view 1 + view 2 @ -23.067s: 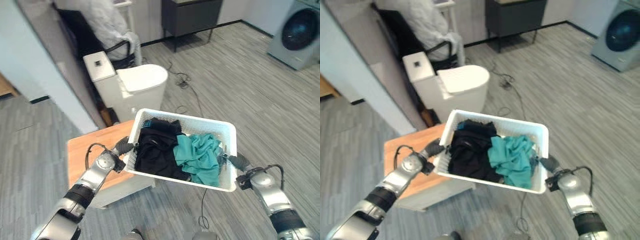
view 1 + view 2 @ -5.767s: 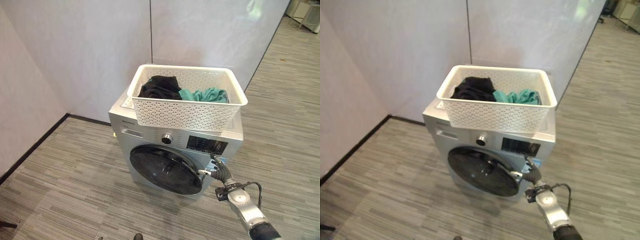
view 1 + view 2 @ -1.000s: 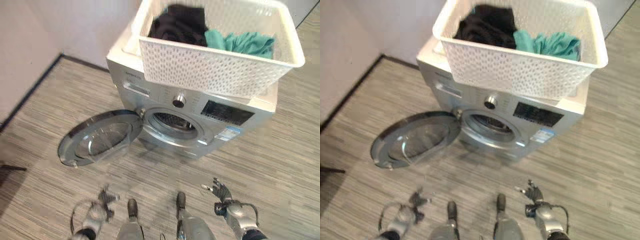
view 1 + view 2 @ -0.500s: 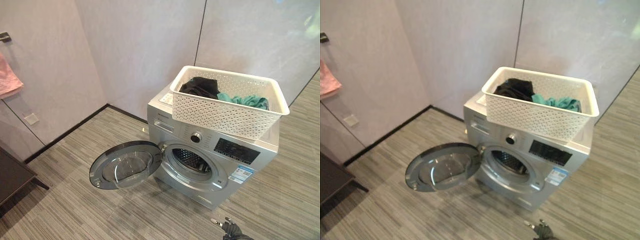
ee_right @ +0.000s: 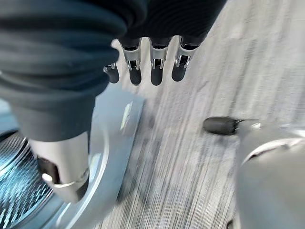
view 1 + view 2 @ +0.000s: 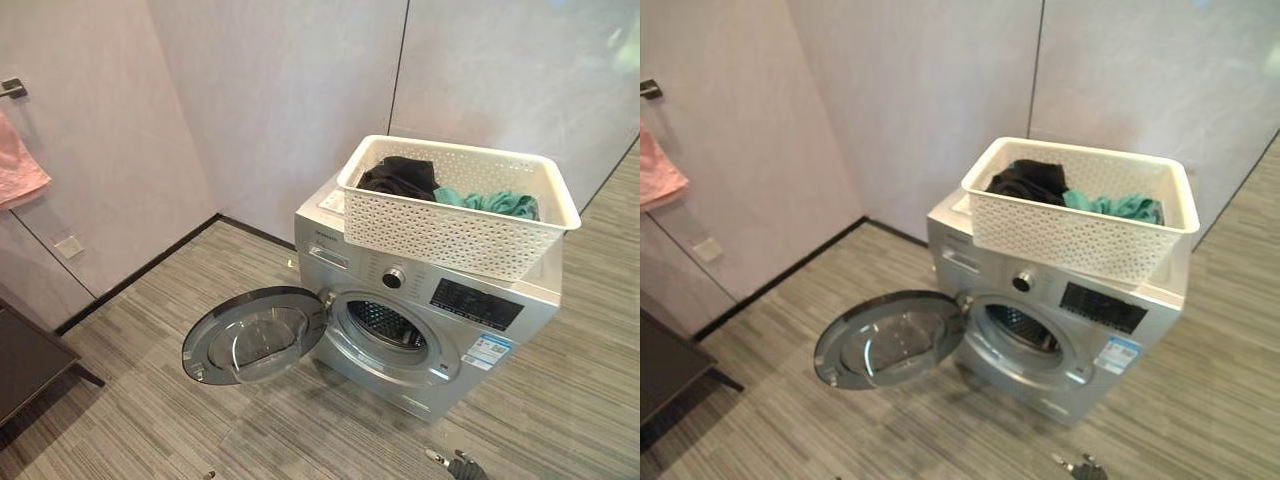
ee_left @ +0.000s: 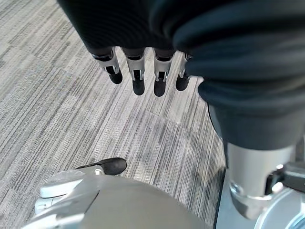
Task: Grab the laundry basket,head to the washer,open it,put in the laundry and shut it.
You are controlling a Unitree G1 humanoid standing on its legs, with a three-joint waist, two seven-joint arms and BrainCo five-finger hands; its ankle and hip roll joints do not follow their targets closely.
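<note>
The white perforated laundry basket (image 6: 455,228) stands on top of the silver washer (image 6: 478,303), with black laundry (image 6: 398,177) and teal laundry (image 6: 495,203) inside. The washer's round door (image 6: 255,335) is swung wide open to the left, baring the drum opening (image 6: 387,325). My right hand (image 6: 462,465) hangs low in front of the washer. In its wrist view, my right hand (image 5: 155,69) has straight fingers and holds nothing, with the washer front (image 5: 114,124) just beside it. My left hand (image 7: 138,78) hangs over the floor, fingers straight and empty.
A pink towel (image 6: 15,160) hangs on the left wall above a wall socket (image 6: 68,246). A dark piece of furniture (image 6: 25,360) stands at the lower left. Pale walls close in behind the washer. Grey striped floor lies in front.
The camera has stayed about where it was over the last second. Both hands have dropped toward the bottom edge. The door stays open, the basket unmoved.
</note>
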